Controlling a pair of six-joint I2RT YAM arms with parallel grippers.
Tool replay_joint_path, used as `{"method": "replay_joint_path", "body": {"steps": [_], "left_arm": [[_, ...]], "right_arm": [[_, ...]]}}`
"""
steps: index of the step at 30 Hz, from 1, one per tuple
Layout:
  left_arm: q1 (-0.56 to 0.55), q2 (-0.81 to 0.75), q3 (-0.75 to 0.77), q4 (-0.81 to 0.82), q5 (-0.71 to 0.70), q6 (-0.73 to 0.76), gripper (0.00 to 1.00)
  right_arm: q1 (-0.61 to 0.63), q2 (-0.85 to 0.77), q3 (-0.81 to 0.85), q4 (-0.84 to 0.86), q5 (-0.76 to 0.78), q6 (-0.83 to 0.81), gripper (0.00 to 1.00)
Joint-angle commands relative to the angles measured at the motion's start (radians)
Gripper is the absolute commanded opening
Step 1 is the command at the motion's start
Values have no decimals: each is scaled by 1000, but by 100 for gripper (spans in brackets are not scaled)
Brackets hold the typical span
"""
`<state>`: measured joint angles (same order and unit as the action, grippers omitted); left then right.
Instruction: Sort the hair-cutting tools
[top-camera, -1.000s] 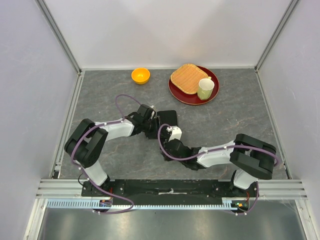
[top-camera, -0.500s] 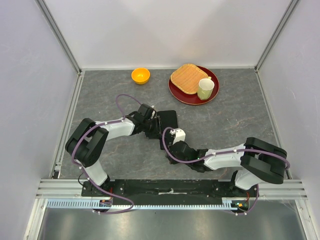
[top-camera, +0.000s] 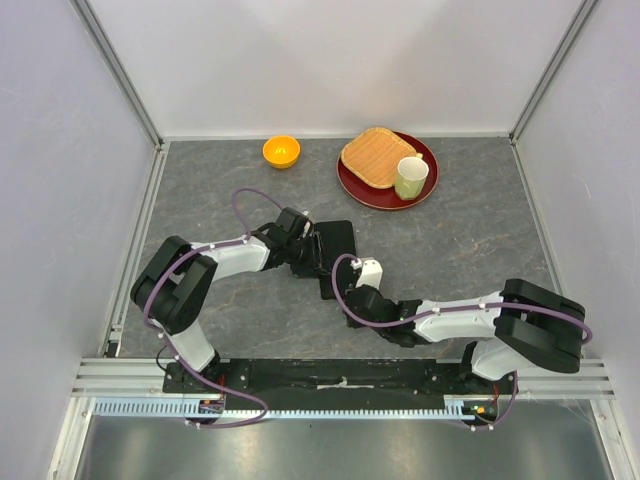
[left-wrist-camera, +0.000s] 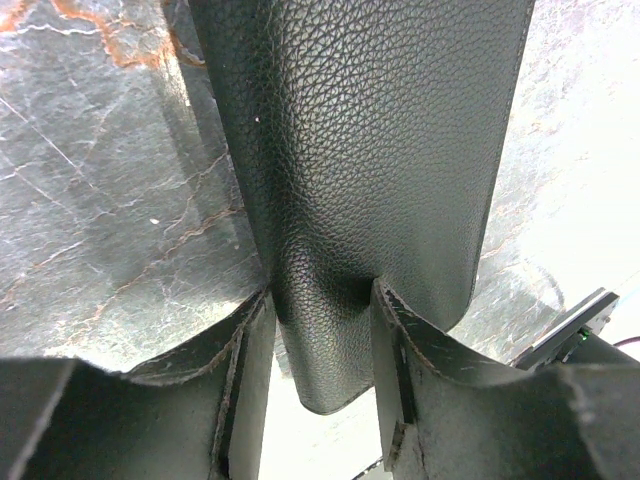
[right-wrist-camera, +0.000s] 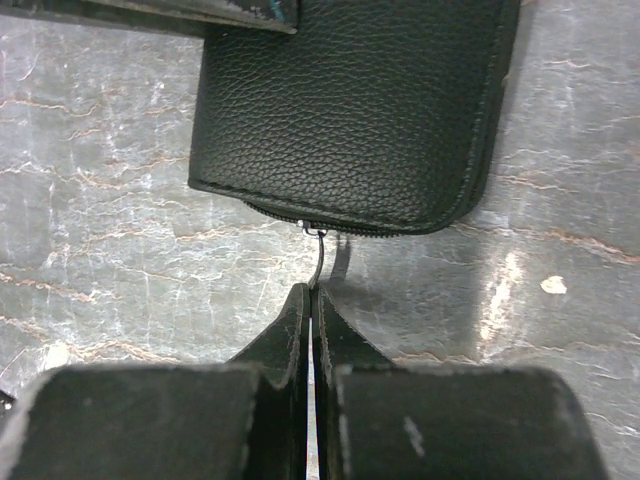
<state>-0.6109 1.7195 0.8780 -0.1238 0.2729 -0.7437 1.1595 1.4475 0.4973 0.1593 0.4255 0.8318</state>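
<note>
Left gripper (left-wrist-camera: 320, 320) has the black zip case (right-wrist-camera: 350, 110) in its hold: its two fingers (left-wrist-camera: 240, 372) stand about half apart and press on a rounded end of the case from both sides, so the grained cover folds in a little between them. Whether that end is lifted from the surface, I cannot tell. The right gripper (right-wrist-camera: 312, 298) has its jaws pressed fully together, and the tip of the thin metal zip pull (right-wrist-camera: 319, 258) is pinched between them. This pull comes out from the zip line on the edge of the case that faces the gripper. The case sits near the middle of the grey stone-patterned tabletop (top-camera: 470, 240), a little to the left, and the zip looks closed along the part that shows. The hair-cutting tools themselves cannot be seen in any view. Near the far edge stands a small orange bowl (top-camera: 281, 151), and to its right a dark red plate (top-camera: 350, 190) carrying a square tan piece like toast (top-camera: 372, 156) and a pale green mug (top-camera: 411, 177).
</note>
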Motion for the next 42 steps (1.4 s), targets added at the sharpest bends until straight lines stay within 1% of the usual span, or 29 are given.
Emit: {"method": "replay_joint_path", "body": {"steps": [1,2,5,6,7,8,10,11,17,20,21,24,25,27,28,29,31,34,35,37,38,42], "left_arm": [[-6,63,-59,-65,-136,23,48],[-6,58,-60,-62,-135,24,49],[-6,26,-82,-31,-109,29,58],[-6,5,-92,-22,-101,30,64],[-6,-4,-99,-7,-89,33,67],[-6,-15,-115,1,-68,36,73],[-4,-49,-135,19,-54,35,78],[-6,-58,-157,38,-41,29,87],[-6,-133,-233,111,14,1,93],[-6,-166,-287,216,38,-42,95],[-6,-172,-303,283,46,-57,95],[-6,-169,-344,390,97,-124,96],[-6,-164,-352,458,110,-144,96],[-6,-133,-369,550,179,-203,96],[-6,-123,-373,625,199,-248,96],[-7,-112,-382,656,230,-270,96],[-7,-83,-392,749,261,-321,95],[-7,-67,-409,802,275,-355,88],[-7,-67,-407,802,270,-356,84],[-6,-67,-401,790,264,-349,78],[-7,-67,-392,758,253,-342,71],[-6,-77,-379,698,218,-310,65]], "right_arm": [[-4,7,-45,-205,73,7,0],[-3,5,-40,-198,73,-2,0],[-3,-27,-13,-179,56,-34,0],[-4,-41,-2,-181,53,-49,0],[-3,-68,23,-193,49,-56,0],[-3,-82,35,-199,45,-65,0],[-3,-117,82,-231,38,-92,0],[-4,-125,98,-240,35,-100,0],[-4,-174,191,-277,-16,-146,0],[-4,-179,228,-293,-50,-155,0],[-4,-179,234,-294,-59,-158,0],[-4,-183,248,-302,-86,-160,0],[-4,-188,248,-303,-93,-158,0],[-3,-193,244,-299,-111,-160,0],[-3,-197,242,-302,-114,-157,0],[-3,-199,241,-299,-120,-158,0],[-3,-205,233,-294,-122,-157,0],[-3,-213,222,-293,-122,-148,0],[-4,-216,219,-294,-120,-148,0],[-3,-225,208,-296,-119,-142,0],[-4,-229,204,-296,-117,-137,0],[-4,-248,178,-307,-103,-125,0]]}}
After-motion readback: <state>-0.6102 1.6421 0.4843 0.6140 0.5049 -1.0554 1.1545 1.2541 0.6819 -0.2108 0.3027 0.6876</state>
